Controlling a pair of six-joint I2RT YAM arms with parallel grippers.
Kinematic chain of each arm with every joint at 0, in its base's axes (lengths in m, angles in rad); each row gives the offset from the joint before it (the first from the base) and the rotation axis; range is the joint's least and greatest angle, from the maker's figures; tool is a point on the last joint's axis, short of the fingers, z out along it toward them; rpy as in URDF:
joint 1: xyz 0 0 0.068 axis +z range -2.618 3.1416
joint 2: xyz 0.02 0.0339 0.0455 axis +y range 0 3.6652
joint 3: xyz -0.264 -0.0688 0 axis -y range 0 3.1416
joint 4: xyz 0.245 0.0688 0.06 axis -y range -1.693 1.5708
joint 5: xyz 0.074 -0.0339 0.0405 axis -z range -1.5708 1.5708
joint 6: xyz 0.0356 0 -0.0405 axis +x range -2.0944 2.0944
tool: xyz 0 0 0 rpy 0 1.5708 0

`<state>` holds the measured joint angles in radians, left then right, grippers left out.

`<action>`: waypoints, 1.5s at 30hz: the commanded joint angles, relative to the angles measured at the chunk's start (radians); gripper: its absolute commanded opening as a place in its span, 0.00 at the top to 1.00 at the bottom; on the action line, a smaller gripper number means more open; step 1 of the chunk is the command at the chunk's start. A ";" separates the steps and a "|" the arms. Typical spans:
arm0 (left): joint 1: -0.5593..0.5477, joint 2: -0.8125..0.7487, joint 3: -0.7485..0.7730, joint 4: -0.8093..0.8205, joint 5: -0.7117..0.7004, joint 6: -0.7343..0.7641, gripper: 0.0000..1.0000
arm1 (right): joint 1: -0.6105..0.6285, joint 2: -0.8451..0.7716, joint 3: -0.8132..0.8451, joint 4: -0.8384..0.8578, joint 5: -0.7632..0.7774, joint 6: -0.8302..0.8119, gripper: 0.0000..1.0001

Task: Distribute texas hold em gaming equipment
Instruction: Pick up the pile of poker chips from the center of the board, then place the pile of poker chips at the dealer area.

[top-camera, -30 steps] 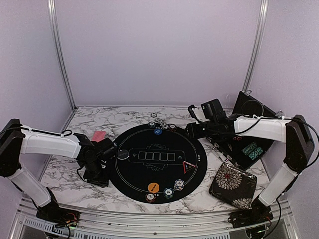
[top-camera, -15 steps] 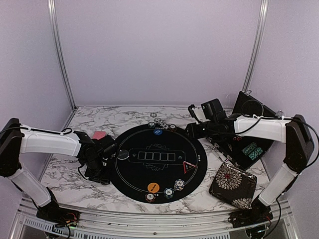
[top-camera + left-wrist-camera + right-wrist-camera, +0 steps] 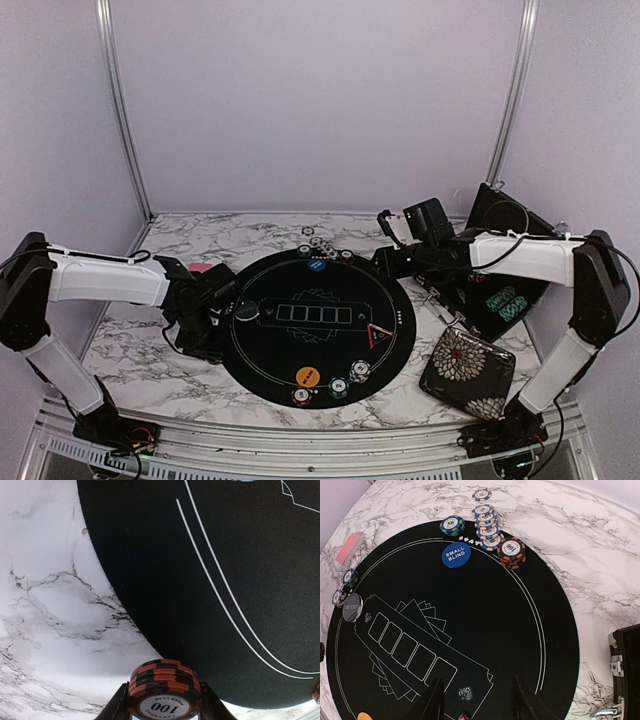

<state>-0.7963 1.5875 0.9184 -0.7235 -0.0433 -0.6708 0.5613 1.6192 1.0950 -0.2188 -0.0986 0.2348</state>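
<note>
The left gripper (image 3: 164,702) is clamped on a short stack of red-and-black chips (image 3: 162,676). The top chip is marked 100. The marble bench (image 3: 45,580) lies beneath it, and the edge of the round black mat (image 3: 225,570) is just ahead. The right gripper (image 3: 479,700) hangs over the mat with its jaws parted and empty. Beyond it lie a blue small-blind disc (image 3: 455,555) and another red chip stack (image 3: 511,550).
</note>
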 commanded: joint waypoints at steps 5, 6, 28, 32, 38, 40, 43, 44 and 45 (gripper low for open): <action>0.040 0.090 0.107 -0.027 -0.011 0.059 0.62 | -0.009 -0.015 0.009 0.016 0.014 -0.006 0.57; 0.044 0.102 0.119 -0.029 -0.010 0.063 0.62 | -0.009 -0.017 0.009 0.015 0.014 -0.006 0.57; 0.128 0.232 0.251 -0.065 -0.031 0.153 0.62 | -0.020 -0.016 0.009 0.019 0.011 -0.006 0.57; 0.137 0.240 0.261 -0.067 -0.032 0.163 0.62 | -0.021 -0.014 0.009 0.019 0.011 -0.006 0.57; 0.146 0.251 0.269 -0.068 -0.031 0.176 0.62 | -0.021 -0.015 0.009 0.018 0.011 -0.006 0.57; 0.147 0.254 0.270 -0.067 -0.030 0.178 0.62 | -0.021 -0.016 0.009 0.018 0.011 -0.006 0.57; 0.150 0.257 0.273 -0.067 -0.034 0.180 0.62 | -0.021 -0.016 0.009 0.018 0.011 -0.005 0.57; 0.150 0.259 0.273 -0.066 -0.034 0.180 0.61 | -0.021 -0.016 0.009 0.018 0.011 -0.006 0.57; 0.152 0.260 0.274 -0.067 -0.033 0.181 0.61 | -0.021 -0.016 0.009 0.018 0.011 -0.006 0.57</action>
<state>-0.6533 1.8309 1.1652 -0.7609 -0.0620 -0.5068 0.5491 1.6192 1.0950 -0.2180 -0.0952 0.2348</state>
